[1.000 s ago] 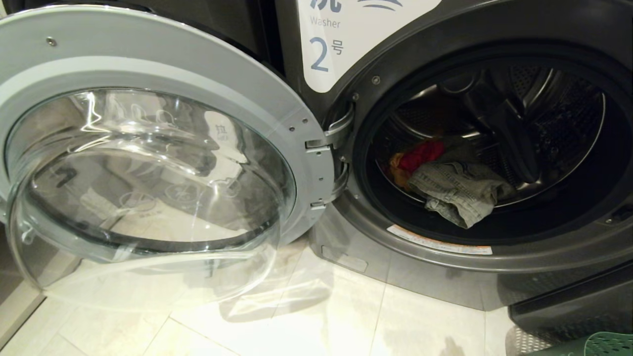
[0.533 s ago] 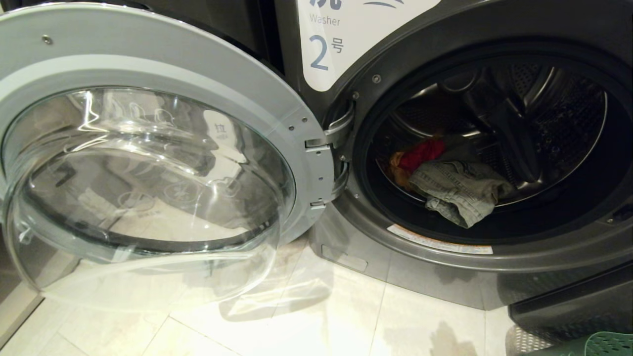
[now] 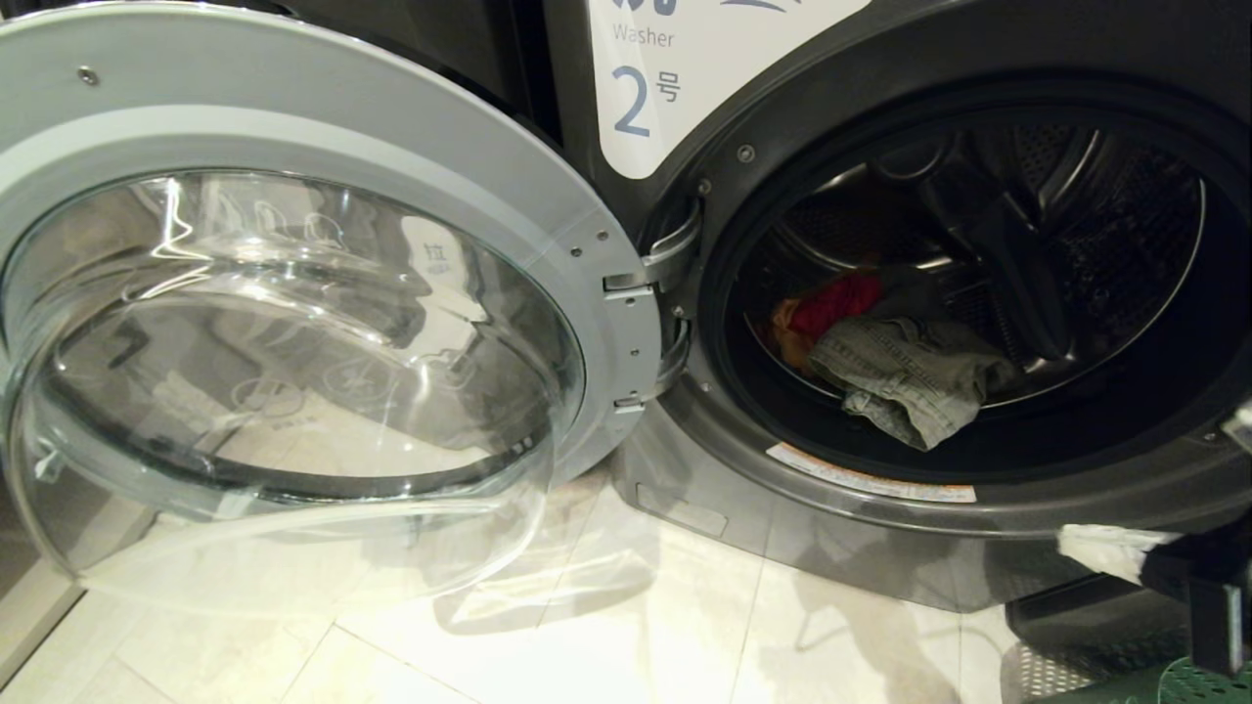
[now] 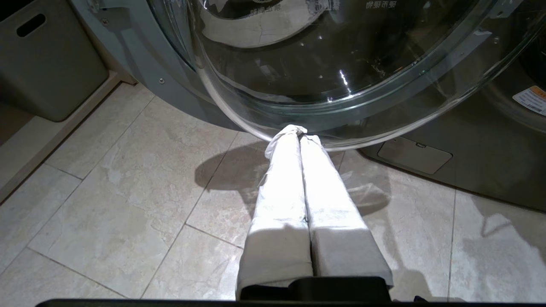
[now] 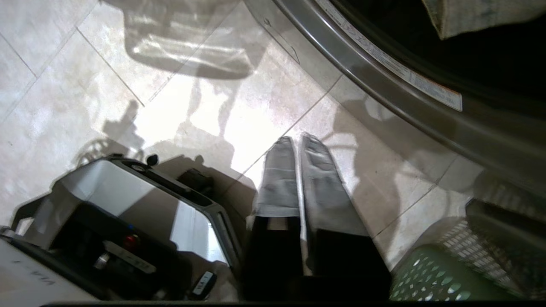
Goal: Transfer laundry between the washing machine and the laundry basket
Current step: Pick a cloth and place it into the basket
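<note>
Early step: reach toward the washer (image 3: 978, 59), nothing picked yet. Door (image 3: 293, 323) swung fully wide to the left, drum (image 3: 1095, 225) exposed. Inside, low at the drum's left: red garment (image 3: 833, 301) with a yellow-orange garment (image 3: 782, 323) just beside it, both partly under a grey-green denim piece (image 3: 905, 376) lying nearer the opening. Basket (image 5: 431, 277) on the floor (image 3: 587, 636) at the lower right, near the washer's foot, only a green perforated corner showing in the head view.

Right gripper (image 3: 1110, 550) at the head view's right edge, below the drum opening and above the basket; white-wrapped fingers (image 5: 281, 179) pressed together, holding nothing. Left gripper (image 4: 297, 130) low over the floor, tips close under the door's glass bulge, likewise pressed together and empty; apparently parked.

Next move, as a judgement: spread the right gripper, lift over the washer's lower rim, push into the drum toward the grey-green denim. Care needed to clear the rim. The denim covers part of the red and yellow-orange pieces; a pinch on a raised fold looks the likeliest hold.
</note>
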You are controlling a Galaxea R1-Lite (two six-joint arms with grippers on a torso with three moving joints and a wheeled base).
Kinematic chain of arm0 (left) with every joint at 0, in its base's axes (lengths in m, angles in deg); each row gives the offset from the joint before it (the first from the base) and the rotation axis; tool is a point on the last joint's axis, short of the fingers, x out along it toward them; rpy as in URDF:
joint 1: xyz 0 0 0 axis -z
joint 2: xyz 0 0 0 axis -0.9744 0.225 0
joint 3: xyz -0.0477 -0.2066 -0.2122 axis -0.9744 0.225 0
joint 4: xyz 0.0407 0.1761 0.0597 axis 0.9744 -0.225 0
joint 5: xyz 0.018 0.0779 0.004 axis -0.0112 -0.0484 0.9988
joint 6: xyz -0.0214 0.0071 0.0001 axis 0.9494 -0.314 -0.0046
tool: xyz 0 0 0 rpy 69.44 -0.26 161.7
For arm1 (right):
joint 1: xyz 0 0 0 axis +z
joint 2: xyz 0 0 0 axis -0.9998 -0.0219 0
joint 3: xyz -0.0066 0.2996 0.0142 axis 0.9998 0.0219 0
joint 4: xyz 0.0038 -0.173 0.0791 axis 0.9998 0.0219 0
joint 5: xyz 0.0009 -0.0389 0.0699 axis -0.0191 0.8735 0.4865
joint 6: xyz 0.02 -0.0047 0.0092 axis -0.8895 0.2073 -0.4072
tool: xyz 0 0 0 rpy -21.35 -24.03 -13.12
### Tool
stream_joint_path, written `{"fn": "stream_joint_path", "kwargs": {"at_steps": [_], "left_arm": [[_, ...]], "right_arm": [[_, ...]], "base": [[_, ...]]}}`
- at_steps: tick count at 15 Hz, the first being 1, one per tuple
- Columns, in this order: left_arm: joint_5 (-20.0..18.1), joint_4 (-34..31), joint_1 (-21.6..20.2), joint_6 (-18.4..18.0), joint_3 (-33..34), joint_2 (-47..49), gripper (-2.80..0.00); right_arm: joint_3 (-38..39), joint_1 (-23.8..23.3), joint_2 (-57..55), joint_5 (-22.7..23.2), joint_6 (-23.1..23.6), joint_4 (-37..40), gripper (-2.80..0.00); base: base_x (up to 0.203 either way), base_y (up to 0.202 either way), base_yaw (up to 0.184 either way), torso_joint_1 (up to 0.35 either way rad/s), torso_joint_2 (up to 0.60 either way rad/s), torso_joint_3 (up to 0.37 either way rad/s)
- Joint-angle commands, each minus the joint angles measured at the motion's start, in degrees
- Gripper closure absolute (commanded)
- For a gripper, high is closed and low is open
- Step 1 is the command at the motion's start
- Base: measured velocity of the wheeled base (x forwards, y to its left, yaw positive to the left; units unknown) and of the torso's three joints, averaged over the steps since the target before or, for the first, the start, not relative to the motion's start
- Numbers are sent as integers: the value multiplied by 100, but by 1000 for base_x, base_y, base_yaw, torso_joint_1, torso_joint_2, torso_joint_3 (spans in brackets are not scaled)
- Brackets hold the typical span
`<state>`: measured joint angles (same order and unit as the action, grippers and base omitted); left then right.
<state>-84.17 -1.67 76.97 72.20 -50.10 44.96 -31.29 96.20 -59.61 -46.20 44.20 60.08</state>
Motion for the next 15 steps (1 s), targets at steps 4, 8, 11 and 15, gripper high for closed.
{"fn": "stream_joint_path", "kwargs": {"at_steps": [4,8,11,15], "left_arm": [[8,7,-6,7,229,7,0],[8,7,-6,7,229,7,0],[8,7,-6,11,229,7,0],[8,7,-6,7,229,7,0]], "right_arm": [[-189,434,-2145,-505,-252,-1126,-280],[-260,441,-2964,-1488,-986,-2621,-280],[-353,462,-3441,-2240,-1038,-3677,-280],[-1022,524,-4112,-3030,-842,-4272,-280]], "base": [[0,0,0,0,0,0],[0,0,0,0,0,0],[0,0,0,0,0,0],[0,0,0,0,0,0]]}}
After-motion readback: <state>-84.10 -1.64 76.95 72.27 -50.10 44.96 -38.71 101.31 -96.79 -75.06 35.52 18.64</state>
